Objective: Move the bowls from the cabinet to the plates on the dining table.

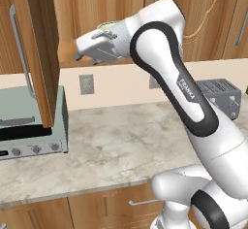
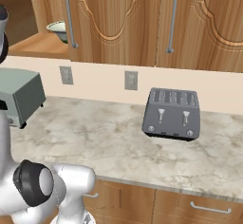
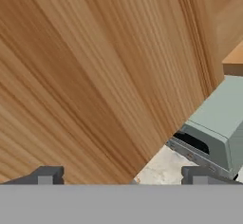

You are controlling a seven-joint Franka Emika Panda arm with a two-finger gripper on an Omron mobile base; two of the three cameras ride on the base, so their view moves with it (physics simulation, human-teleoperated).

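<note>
1. The gripper (image 3: 121,175) is spread wide with nothing between its fingers (image 3: 46,175). In the hand view it faces the inner side of the open cabinet door (image 1: 41,43) at close range, with the grey oven (image 3: 216,128) off past the door's lower edge.
2. In the left base view the hand (image 1: 99,46) is raised to shelf level, just beside that open door and pointing toward it.
3. One bowl (image 2: 59,30), cream-white with a green band, sits inside the cabinet (image 2: 114,19) on the shelf (image 2: 40,45), part hidden by the closed door next to the opening.
4. My reading: the bowl lies behind and to the side of the gripper, deeper in the opening, not ahead of the fingers. The hand must swing away from the door and turn inward before reaching.
5. The bowl is round, so no long axis matters; approach by the rim.
6. The toaster (image 2: 172,114) stands on the counter (image 2: 109,142), well below the gripper.
</note>
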